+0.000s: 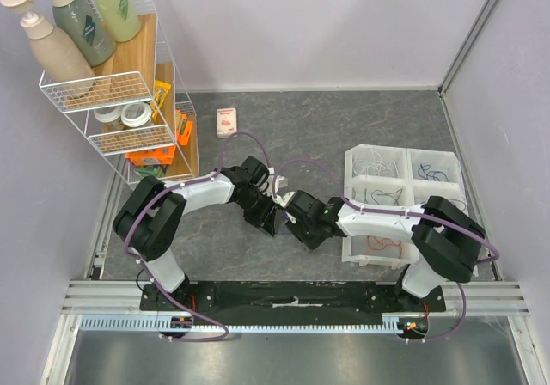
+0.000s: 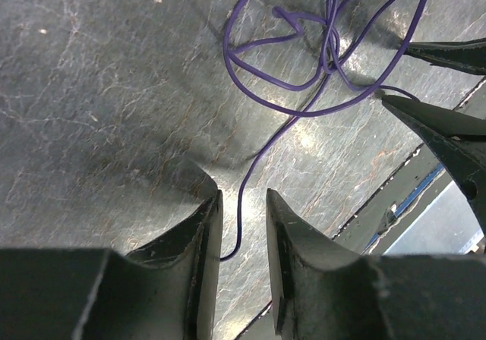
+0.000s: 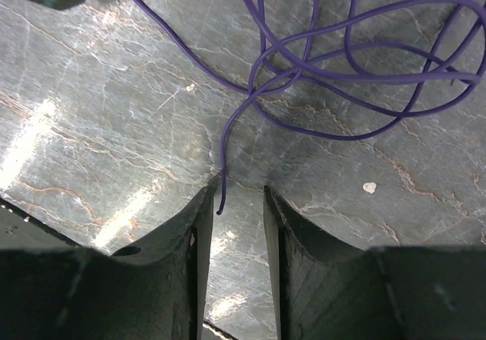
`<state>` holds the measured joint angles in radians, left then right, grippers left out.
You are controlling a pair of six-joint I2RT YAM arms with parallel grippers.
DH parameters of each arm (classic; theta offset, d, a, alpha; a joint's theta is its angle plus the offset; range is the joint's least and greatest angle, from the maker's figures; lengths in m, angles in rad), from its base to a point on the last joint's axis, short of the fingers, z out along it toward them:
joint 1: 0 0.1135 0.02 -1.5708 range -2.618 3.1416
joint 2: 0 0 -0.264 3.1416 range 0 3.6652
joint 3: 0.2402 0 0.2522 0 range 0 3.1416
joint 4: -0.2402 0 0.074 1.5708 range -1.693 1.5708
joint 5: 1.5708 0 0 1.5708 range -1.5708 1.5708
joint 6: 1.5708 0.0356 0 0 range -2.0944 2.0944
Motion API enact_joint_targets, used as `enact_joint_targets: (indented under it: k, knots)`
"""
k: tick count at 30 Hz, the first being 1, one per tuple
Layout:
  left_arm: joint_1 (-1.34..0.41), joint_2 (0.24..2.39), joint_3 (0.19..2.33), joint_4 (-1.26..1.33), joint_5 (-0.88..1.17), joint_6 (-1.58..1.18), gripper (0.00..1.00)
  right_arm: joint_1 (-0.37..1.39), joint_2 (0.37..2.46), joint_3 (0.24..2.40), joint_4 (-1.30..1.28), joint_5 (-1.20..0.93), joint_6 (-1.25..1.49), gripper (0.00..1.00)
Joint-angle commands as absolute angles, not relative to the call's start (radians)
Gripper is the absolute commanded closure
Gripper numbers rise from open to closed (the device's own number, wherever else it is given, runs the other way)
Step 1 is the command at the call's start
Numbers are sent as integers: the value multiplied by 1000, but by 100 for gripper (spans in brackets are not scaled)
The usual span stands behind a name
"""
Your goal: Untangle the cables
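A purple cable (image 2: 304, 44) lies in a loose tangle on the grey table. One strand (image 2: 241, 203) runs from it between my left gripper's (image 2: 243, 196) open fingers and ends by the left finger. In the right wrist view the same tangle (image 3: 326, 59) lies ahead, and its free end (image 3: 221, 203) hangs between my right gripper's (image 3: 238, 190) open fingers. In the top view both grippers (image 1: 268, 224) (image 1: 295, 223) meet low at the table's middle and hide the cable. The right gripper's fingertips (image 2: 440, 127) show beside the tangle.
A white compartment tray (image 1: 404, 150) at the right holds a white cable (image 1: 374, 161), a dark blue one (image 1: 434, 174) and an orange-red one (image 1: 378, 243). A wire rack (image 1: 112, 84) with bottles stands at the back left. A small box (image 1: 226, 121) lies behind the arms.
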<state>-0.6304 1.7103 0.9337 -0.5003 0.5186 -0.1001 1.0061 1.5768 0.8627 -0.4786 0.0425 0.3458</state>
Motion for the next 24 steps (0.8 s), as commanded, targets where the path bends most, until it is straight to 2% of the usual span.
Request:
enact_joint_targets:
  k: [1, 5, 6, 8, 10, 11, 13, 18, 24]
  knots:
    - [-634, 1729, 937, -508, 532, -115, 65, 1014, 1588, 890, -443, 52, 336, 61]
    - [-634, 1729, 936, -511, 526, -115, 81, 1015, 1609, 911, -448, 55, 322, 66]
    - [-634, 1729, 936, -511, 528, -115, 85, 1015, 1611, 916, -448, 57, 319, 70]
    - [-635, 1721, 936, -517, 525, -117, 96, 1016, 1609, 919, -443, 64, 322, 79]
    - [-634, 1698, 940, -518, 497, -126, 98, 1017, 1589, 920, -451, 132, 337, 98]
    - [-634, 1675, 942, -518, 477, -135, 98, 1016, 1579, 923, -465, 188, 366, 100]
    - [-634, 1613, 951, -518, 404, -159, 98, 1015, 1533, 934, -515, 361, 431, 100]
    - [-635, 1337, 983, -525, 65, -271, 98, 985, 1356, 972, -667, 803, 557, 100]
    - [-632, 1086, 1029, -558, -392, -328, 98, 738, 1181, 1097, -735, 929, 516, 100]
